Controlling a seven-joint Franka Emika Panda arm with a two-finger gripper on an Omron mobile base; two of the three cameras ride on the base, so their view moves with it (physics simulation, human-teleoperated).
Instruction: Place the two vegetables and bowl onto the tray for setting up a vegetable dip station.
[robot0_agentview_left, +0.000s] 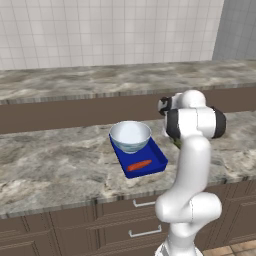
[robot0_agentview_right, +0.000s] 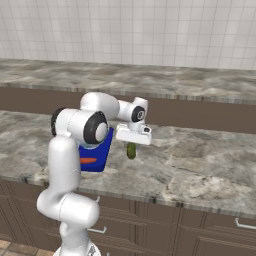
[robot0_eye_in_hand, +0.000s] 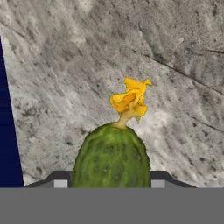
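Note:
My gripper (robot0_agentview_right: 131, 145) is shut on the short dark green vegetable (robot0_agentview_right: 131, 150), which hangs level above the counter just right of the blue tray (robot0_agentview_right: 101, 149). In the hand view this vegetable (robot0_eye_in_hand: 111, 157), tipped with a yellow flower, sits between my gripper (robot0_eye_in_hand: 109, 183) fingers, and the tray's blue edge (robot0_eye_in_hand: 8, 131) runs along the left. In the left base view the white bowl (robot0_agentview_left: 130, 136) stands on the far end of the tray (robot0_agentview_left: 159, 156). The orange carrot (robot0_agentview_left: 139, 165) lies on the tray's near end. My own arm hides the gripper in that view.
A grey marble counter (robot0_agentview_left: 55, 165) carries the tray, with bare stone (robot0_agentview_right: 200, 160) to the right of the held vegetable. A raised back ledge (robot0_agentview_left: 75, 82) and tiled wall stand behind. Brown drawers (robot0_agentview_left: 142, 220) with handles run below the front edge.

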